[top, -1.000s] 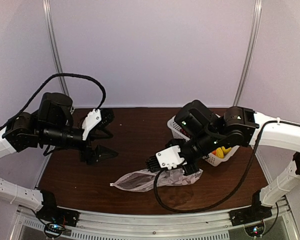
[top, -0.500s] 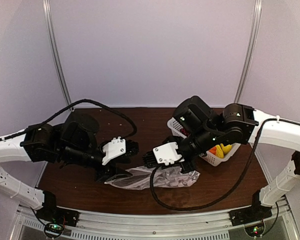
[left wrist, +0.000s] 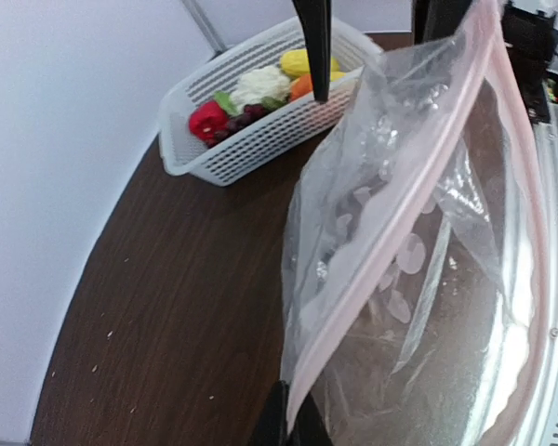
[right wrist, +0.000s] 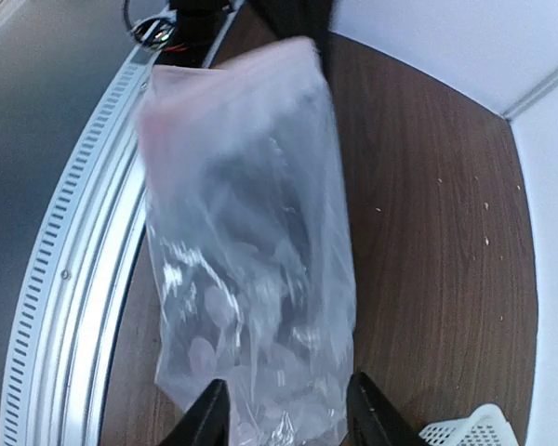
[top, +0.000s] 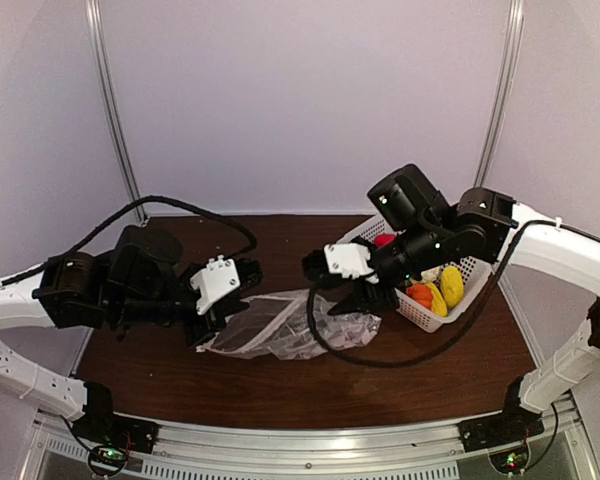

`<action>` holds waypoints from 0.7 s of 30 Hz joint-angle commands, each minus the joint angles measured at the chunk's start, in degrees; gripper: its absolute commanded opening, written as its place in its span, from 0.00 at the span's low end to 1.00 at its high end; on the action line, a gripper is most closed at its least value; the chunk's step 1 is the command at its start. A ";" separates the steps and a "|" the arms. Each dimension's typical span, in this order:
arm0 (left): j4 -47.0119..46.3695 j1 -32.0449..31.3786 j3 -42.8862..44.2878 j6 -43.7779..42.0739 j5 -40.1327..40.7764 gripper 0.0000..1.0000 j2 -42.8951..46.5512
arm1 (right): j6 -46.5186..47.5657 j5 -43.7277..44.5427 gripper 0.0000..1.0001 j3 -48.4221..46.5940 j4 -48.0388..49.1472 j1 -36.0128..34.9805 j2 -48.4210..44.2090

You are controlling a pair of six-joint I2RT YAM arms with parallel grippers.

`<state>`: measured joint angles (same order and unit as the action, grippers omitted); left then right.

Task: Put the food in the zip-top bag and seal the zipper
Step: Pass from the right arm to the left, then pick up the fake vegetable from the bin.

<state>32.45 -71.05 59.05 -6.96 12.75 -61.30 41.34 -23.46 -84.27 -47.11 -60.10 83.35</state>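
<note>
The clear zip-top bag [top: 280, 325] hangs in the air over the middle of the table with its mouth end raised at the left. My left gripper [top: 208, 332] is shut on the mouth edge, pinching the pinkish zipper [left wrist: 418, 186] between its fingertips [left wrist: 281, 423]. My right gripper [top: 365, 295] hovers open over the bag's right end, its fingers [right wrist: 209, 418] spread on either side of the bag [right wrist: 251, 279] without touching it. The food [left wrist: 258, 85] sits in the white basket: cauliflower, red pepper [left wrist: 207, 119], grapes, an orange piece and yellow pieces [top: 450, 285].
The white mesh basket [top: 420, 318] stands at the back right, just behind my right gripper. The metal front rail [right wrist: 65, 269] runs along the table's near edge beside the bag. Bare dark wood [left wrist: 149, 307] shows to the left of the bag.
My left arm moved down at the bag's mouth and shut on its edge. My right gripper let go of the bag, opened and drew back towards the basket.
</note>
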 commanded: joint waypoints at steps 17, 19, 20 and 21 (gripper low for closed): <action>-4.44 13.39 9.39 15.11 -0.33 0.00 -22.04 | -22.46 11.91 0.65 12.15 13.34 40.86 -2.52; -8.29 14.97 10.20 16.86 -4.92 0.00 -25.43 | -22.21 14.19 0.65 12.47 12.07 41.21 -0.96; -9.53 15.61 10.78 17.82 -6.67 0.00 -27.04 | -22.21 14.73 0.66 12.60 11.45 41.40 -0.26; -10.39 16.12 11.44 18.45 -8.48 0.00 -28.57 | -22.27 14.66 0.66 12.61 10.95 41.70 0.40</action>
<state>33.21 -57.52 68.31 7.44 15.92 -87.92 20.14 -14.37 -72.60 -33.76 -19.18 81.67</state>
